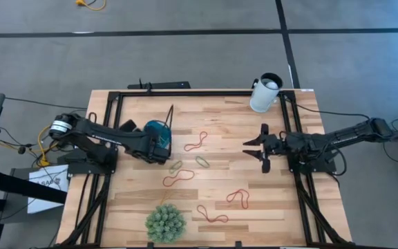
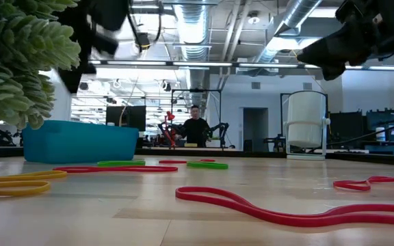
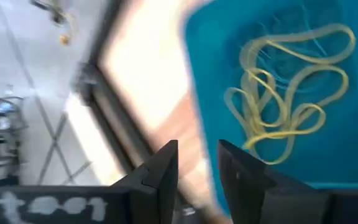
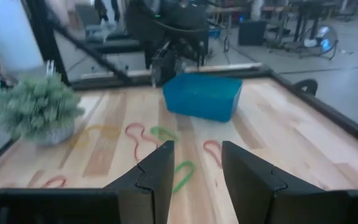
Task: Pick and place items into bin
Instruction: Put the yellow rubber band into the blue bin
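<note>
1. Bin (image 1: pixel 159 131): a teal-blue tray, stood on the wooden table (image 1: pixel 220 111) left of centre in the high view. In the left wrist view, a tangle of yellow bands (image 3: pixel 291 93) lay on its floor.
2. Left gripper (image 1: pixel 162 146): was at the bin's near edge in the high view. Its fingers (image 3: pixel 160 171) stood a narrow gap apart with nothing between them.
3. Right gripper (image 1: pixel 258 150): hung over the table's right side, well apart from the bin, fingers part open and holding nothing.
4. Loose items on the table, high view: a red band (image 1: pixel 196 142) right of the bin; two green bands (image 1: pixel 202 161) and (image 1: pixel 176 166) near centre; a red band (image 1: pixel 177 178) below them; a yellow band (image 1: pixel 163 199) just above the plant; red bands at lower centre (image 1: pixel 211 215) and lower right (image 1: pixel 238 198).
5. Green spiky plant (image 1: pixel 165 223): stood at the lower edge of the table.
6. White cup (image 1: pixel 264 93): stood at the table's upper right corner.
7. A person (image 2: pixel 195 127): was visible far back in the room in the low view.
</note>
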`<state>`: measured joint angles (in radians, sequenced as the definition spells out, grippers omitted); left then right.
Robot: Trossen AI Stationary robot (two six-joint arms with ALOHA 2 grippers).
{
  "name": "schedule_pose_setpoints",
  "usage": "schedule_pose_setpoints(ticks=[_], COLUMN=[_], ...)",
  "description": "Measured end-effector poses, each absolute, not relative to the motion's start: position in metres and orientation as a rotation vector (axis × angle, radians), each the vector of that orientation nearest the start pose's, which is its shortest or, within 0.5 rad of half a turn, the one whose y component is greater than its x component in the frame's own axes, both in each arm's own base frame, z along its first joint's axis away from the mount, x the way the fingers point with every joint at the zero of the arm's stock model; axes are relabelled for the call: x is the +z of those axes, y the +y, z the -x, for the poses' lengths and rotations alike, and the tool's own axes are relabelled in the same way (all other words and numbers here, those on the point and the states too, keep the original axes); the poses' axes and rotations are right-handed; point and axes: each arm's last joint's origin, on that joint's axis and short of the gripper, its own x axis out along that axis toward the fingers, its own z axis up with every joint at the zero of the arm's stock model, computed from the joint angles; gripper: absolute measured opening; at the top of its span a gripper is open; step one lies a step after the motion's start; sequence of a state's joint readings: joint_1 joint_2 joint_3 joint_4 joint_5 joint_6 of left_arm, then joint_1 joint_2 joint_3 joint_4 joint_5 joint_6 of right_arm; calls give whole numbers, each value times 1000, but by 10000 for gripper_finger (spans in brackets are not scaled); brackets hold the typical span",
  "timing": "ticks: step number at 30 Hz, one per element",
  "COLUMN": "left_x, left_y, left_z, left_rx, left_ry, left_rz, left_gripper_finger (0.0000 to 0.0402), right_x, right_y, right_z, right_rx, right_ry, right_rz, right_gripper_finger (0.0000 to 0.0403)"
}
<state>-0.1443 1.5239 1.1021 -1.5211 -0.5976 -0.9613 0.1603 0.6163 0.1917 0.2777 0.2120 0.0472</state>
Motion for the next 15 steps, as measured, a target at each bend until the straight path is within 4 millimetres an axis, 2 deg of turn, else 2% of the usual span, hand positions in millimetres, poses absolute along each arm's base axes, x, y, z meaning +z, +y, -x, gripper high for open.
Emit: schedule_pose_setpoints(ticks=[3,7,9,12,15], left_x=[267,302,310,318,310], left_y=[-25,-47,-57,-66,-74], left_z=[-228,-225,-217,-191,-170], left_rx=[1058,825,777,766,742], left_ry=[1315,1167,1104,1020,939], left_rz=[-16,-5,-34,-55,-40], left_gripper_finger=[105,105,105,105,105], right_x=[200,197,193,184,174], right_y=[13,8,7,7,8], right_z=[-148,-150,-153,-159,-165], right_rx=[-87,-125,-139,-151,-160], right_ry=[97,122,144,203,265], right_rz=[-58,-103,-130,-184,-231], right_gripper_finger=[129,129,129,129,129])
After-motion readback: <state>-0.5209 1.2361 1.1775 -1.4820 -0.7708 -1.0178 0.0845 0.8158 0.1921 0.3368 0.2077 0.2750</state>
